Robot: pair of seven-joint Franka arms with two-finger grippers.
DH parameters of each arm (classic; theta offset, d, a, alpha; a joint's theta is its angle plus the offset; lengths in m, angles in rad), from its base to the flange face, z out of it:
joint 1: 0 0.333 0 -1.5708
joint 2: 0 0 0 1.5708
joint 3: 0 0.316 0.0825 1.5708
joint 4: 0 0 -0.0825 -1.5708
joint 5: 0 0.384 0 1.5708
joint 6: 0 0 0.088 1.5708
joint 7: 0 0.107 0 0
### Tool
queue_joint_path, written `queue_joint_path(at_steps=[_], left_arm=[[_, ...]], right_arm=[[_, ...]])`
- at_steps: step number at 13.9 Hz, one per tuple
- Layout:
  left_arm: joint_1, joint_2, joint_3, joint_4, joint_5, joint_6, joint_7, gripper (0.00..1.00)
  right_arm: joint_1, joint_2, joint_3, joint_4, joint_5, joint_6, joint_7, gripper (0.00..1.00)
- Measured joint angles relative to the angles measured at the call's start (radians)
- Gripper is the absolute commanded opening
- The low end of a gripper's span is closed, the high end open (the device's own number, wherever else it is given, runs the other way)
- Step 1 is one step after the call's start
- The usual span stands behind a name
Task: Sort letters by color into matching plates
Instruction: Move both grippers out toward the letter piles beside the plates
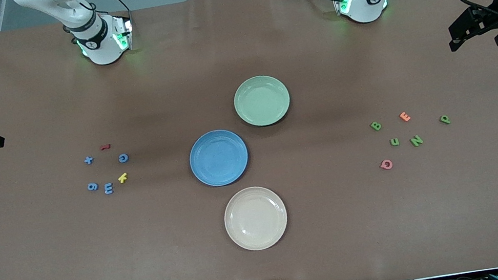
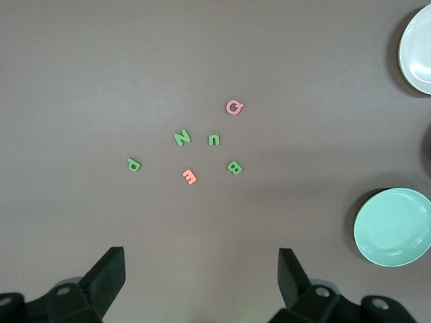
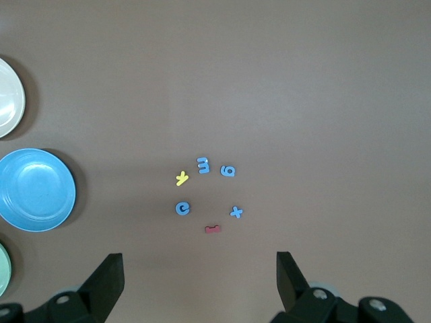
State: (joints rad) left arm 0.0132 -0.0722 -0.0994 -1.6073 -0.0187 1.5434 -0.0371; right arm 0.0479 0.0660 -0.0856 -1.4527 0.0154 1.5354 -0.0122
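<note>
On a brown desk (image 1: 51,268), a cream plate (image 1: 255,218) sits nearest the front camera. The blue plate (image 1: 218,157) is farther off, and the pale green plate (image 1: 262,100) farther again. All three are bare.

Four blue letters (image 1: 108,188) lie toward the right arm's end (with a yellow and a red piece). Four green letters (image 1: 394,142) lie toward the left arm's end.

The left pincer (image 2: 202,282) and right pincer (image 3: 200,286) wait high over their clusters, both spread wide, gripping nothing.

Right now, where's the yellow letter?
In the front view, the yellow letter lies on the table toward the right arm's end, beside the blue E, nearer the camera than the blue G.
</note>
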Motion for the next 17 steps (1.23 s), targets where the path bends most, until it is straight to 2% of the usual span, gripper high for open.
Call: queue_joint_path(at_steps=[7,12,17], left_arm=[[0.001,0.034,-0.001,0.017,0.003,-0.002,-0.001,1.0],[0.001,0.177,0.0,0.002,0.007,0.014,-0.001,1.0],[-0.011,0.237,-0.004,-0.154,0.032,0.223,-0.001,1.0]], right_arm=[[0.0,0.0,-0.002,0.0,-0.001,-0.001,0.0,1.0],[-0.001,0.001,-0.003,0.0,-0.001,-0.003,0.0,1.0],[-0.002,0.017,-0.004,-0.003,-0.001,-0.008,0.0,1.0]])
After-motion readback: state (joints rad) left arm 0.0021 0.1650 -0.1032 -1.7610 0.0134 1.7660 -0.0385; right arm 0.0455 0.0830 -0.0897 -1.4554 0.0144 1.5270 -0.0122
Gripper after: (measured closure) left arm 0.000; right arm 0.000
